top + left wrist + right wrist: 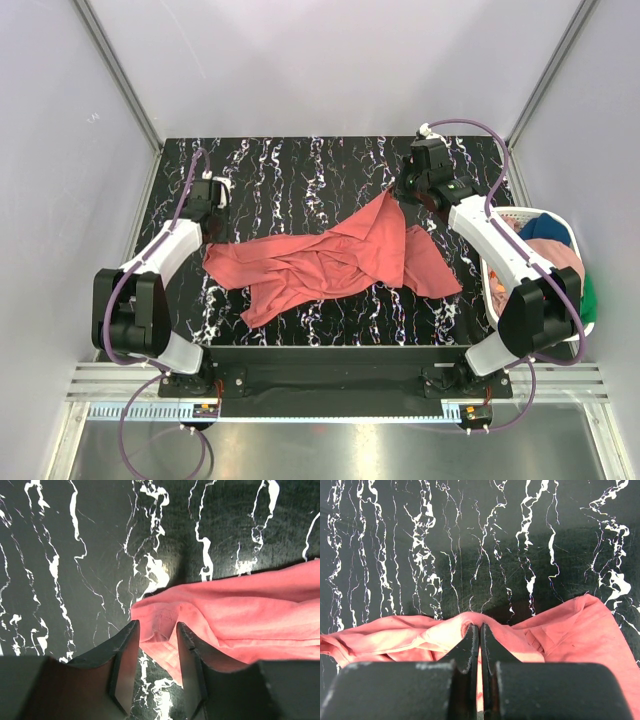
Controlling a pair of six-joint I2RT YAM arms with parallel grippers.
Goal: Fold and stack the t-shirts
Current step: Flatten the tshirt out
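The left gripper [156,627] stands with its jaws partly apart, straddling the left end of the coral-red t-shirt [330,260]. A bunched hem edge lies between the two fingers [122,660], but it is not visibly pinched. The right gripper [479,627] is clamped tight on a fold of the same shirt, with a sliver of cloth showing between the closed fingertips. It holds that fold up as a small peak off the table [300,165].

To do this step well, the left jaws should probably close on the whole thickness of the hem and not just the top layer, low against the table. Both arms can then draw apart evenly so the cloth goes flat without one grip slipping.

The shirt lies crumpled across the middle of the table. Its long axis runs left to right — from the left gripper's end up toward the far right, where the right gripper holds it. One flap trails toward the near left, and another spreads on the right near the basket [535,211]. Which end is collar and which is hem cannot be told from the folds.

The other t-shirts — dark blue [548,228], pink [562,256] and green [590,296] — sit heaped in the basket, apart from the red one.
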